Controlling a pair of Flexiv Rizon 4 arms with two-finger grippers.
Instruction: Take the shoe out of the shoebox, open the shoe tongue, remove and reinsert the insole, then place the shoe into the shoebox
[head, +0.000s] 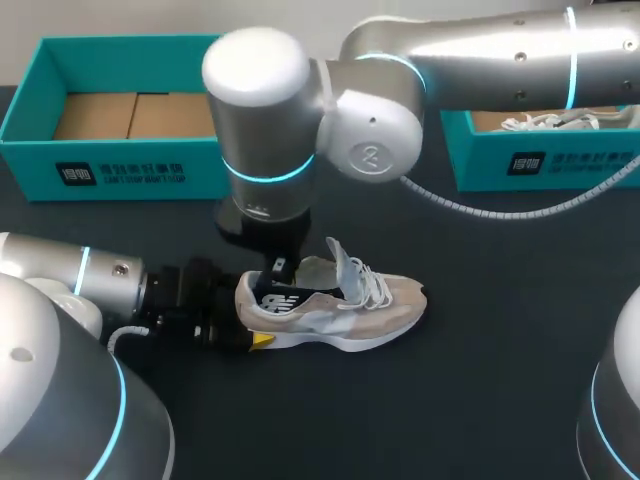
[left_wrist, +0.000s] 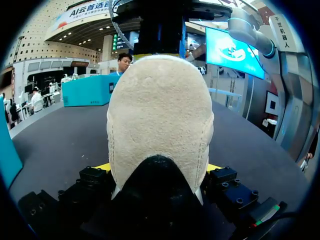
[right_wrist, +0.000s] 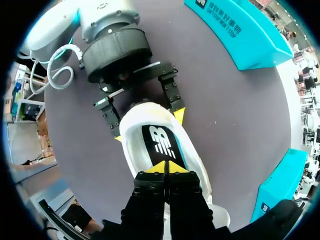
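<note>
A beige and white shoe (head: 345, 305) lies on the dark table, toe pointing right, tongue lifted. My left gripper (head: 246, 306) comes in from the left; its yellow-tipped fingers stand wide on both sides of the heel (left_wrist: 160, 115) and touch it. My right gripper (head: 278, 268) reaches down from above into the shoe's opening. In the right wrist view its tips (right_wrist: 166, 167) are pressed together just above the black insole (right_wrist: 159, 142). Whether they pinch the insole is hidden. The left gripper (right_wrist: 148, 126) shows there clasping the heel.
An open teal shoebox (head: 110, 165) with cardboard inside stands at the back left. A second teal box (head: 540, 160) at the back right holds another white shoe (head: 555, 122). A grey cable (head: 470, 208) hangs from the right arm over the table.
</note>
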